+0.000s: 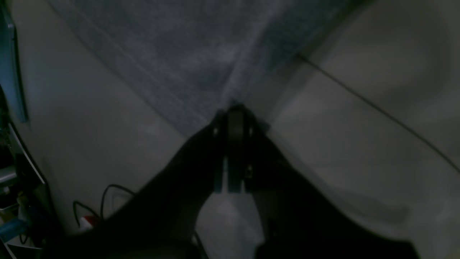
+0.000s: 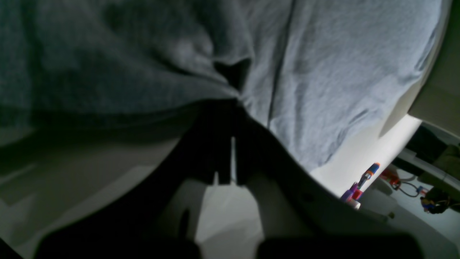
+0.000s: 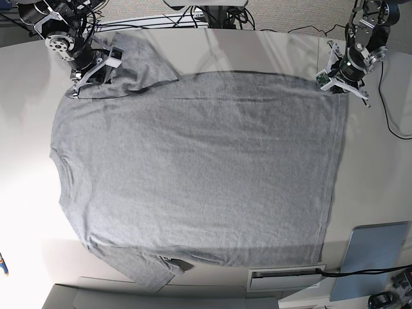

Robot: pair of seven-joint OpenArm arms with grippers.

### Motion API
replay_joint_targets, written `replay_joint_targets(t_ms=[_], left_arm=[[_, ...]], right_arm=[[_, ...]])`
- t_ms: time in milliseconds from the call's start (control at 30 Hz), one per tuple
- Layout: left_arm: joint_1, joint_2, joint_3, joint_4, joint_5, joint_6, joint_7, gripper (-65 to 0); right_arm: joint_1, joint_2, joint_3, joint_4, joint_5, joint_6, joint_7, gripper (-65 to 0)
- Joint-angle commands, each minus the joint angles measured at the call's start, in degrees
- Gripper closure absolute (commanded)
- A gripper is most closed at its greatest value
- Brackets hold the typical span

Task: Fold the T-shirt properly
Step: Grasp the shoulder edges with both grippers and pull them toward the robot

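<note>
The heather-grey T-shirt (image 3: pixel 193 167) is spread out with its far edge held up off the table, plain side up, collar to the left and hem to the right in the base view. My left gripper (image 3: pixel 340 89) sits at the far right hem corner, shut on the cloth. The left wrist view shows its dark fingers (image 1: pixel 235 108) pinching the tip of the T-shirt (image 1: pixel 187 54). My right gripper (image 3: pixel 78 89) is at the far left shoulder, beside the folded-over sleeve (image 3: pixel 138 61). In the right wrist view the fingertips (image 2: pixel 233 102) are shut on a bunched fold of the T-shirt (image 2: pixel 323 72).
A pale blue flat panel (image 3: pixel 373 257) lies at the near right corner, with a white slotted plate (image 3: pixel 286 278) beside it. A black cable (image 3: pixel 393 122) loops past the right edge. Small colourful items (image 2: pixel 359 183) and clutter sit off the table.
</note>
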Motion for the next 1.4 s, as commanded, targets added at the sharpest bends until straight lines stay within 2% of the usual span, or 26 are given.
replay_joint_targets(t_ms=[0, 67, 200, 300, 433, 533, 733, 933, 1367], left_arm=[[1.05, -0.11, 0.70, -0.59, -2.14, -4.17, 0.66, 0.0], [1.20, -0.33, 0.68, -0.50, -2.80, -3.65, 0.81, 0.0], [3.37, -1.64, 0.59, 1.95, -7.21, 0.63, 4.31, 0.0], [6.62, -3.28, 0.59, 5.35, -7.54, 1.77, 6.78, 0.0], [11.39, -4.31, 0.48, 9.07, -7.52, 3.48, 8.90, 0.0], [13.84, -4.26, -0.74, 10.56, -9.14, 3.41, 8.85, 0.0], [14.34, -4.26, -3.65, 11.15, -14.51, 3.13, 8.44, 0.0], [16.15, -4.26, -7.10, 11.52, -15.28, -0.11, 9.07, 0.0], [22.29, -4.26, -13.25, 16.22, -15.80, -0.04, 10.47, 0.0]], right_arm=[[-0.66, 0.72, -0.07, -0.07, 1.01, 1.88, -2.73, 0.0], [-1.11, 0.94, -0.07, 0.92, 1.01, 1.84, -5.11, 0.0], [-4.70, 3.80, 0.07, 5.42, 1.01, 1.38, -8.07, 0.0], [-8.31, 6.49, 0.28, 7.93, 0.98, -1.40, -10.43, 0.0], [-14.12, 8.50, 2.27, 10.75, 0.09, -2.91, -11.91, 0.0], [-18.29, 8.48, 5.27, 12.41, -0.72, -4.22, -11.65, 0.0], [-23.91, 8.48, 9.88, 15.91, -0.72, -4.33, -10.60, 0.0], [-29.49, 8.50, 11.93, 19.32, -0.79, -4.33, -12.28, 0.0], [-38.18, 8.15, 12.81, 19.71, -4.81, -6.58, -14.47, 0.0]])
